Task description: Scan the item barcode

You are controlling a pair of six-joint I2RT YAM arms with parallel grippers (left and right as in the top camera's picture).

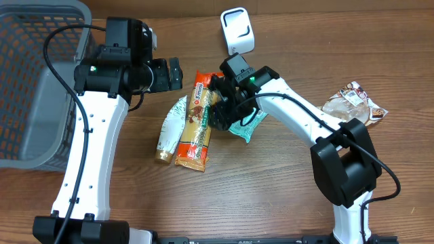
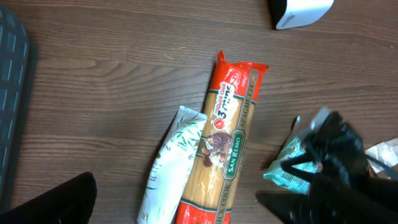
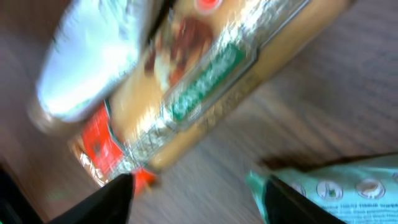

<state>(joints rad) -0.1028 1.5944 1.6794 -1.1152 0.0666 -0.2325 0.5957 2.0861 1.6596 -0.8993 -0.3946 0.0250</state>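
Currently one spaghetti pack (image 2: 224, 137), one white tube (image 2: 174, 163), one teal pouch (image 1: 247, 127); left pincer (image 1: 178, 73) apart, right pincer (image 3: 199, 183) apart.

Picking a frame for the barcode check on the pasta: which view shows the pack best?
Overhead. The spaghetti pack shows end to end. Left wrist gives a sharper, readable label but cuts off the lower end. Right wrist is close and blurred, showing only part.

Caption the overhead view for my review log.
Right pincer poised next to a spaghetti packet lying beside a white tube, white scanner standing further back.
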